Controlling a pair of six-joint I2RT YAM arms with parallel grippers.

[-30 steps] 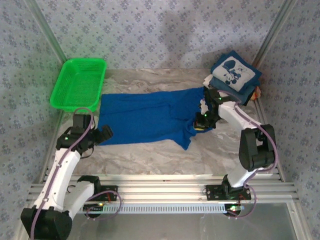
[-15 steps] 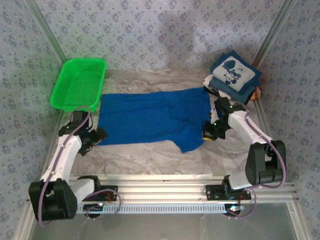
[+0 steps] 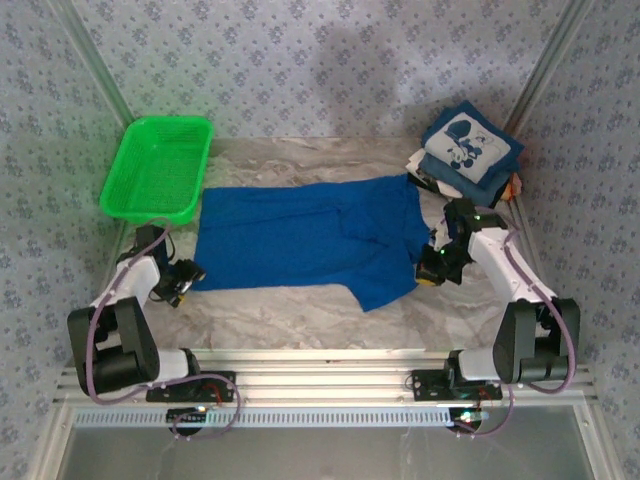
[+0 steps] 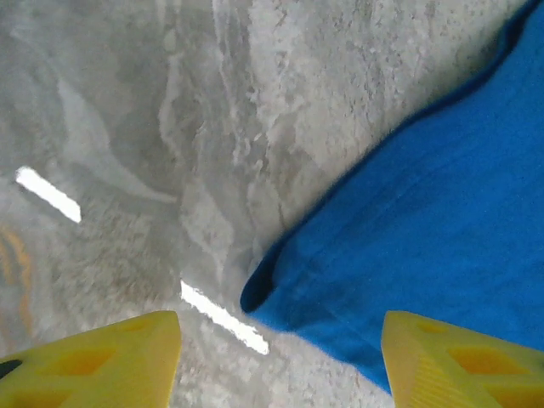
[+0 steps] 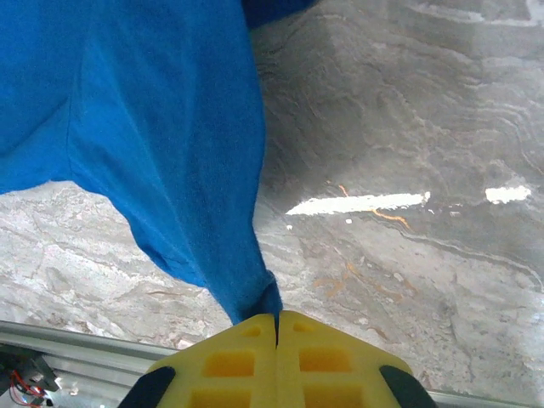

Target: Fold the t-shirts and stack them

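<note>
At the near-left corner of the royal-blue t-shirt (image 4: 442, 229), the left fingers (image 4: 93, 361) stand apart. One is over bare tabletop (image 4: 255, 102) and the other over the cloth, with the hem corner lying between them and nothing gripped. If they close too high or too far back, they may catch only the top layer or miss the corner, and the fold would drag crooked.

Across the shirt, the right fingers (image 5: 238, 361) are closed tight on a narrow pinch of the blue hem. So little cloth could slip out under a pull. A pull by one arm alone could also bunch the shirt, which lies spread across the middle of the tabletop, toward the stack of folded t-shirts (image 3: 470, 150) at the far right.

The left arm is tucked low, elbow folded back by its base, wrist turned in toward the shirt on the near side of the green basket (image 3: 160, 170). The right arm has its elbow out wide and its forearm angled inward.
</note>
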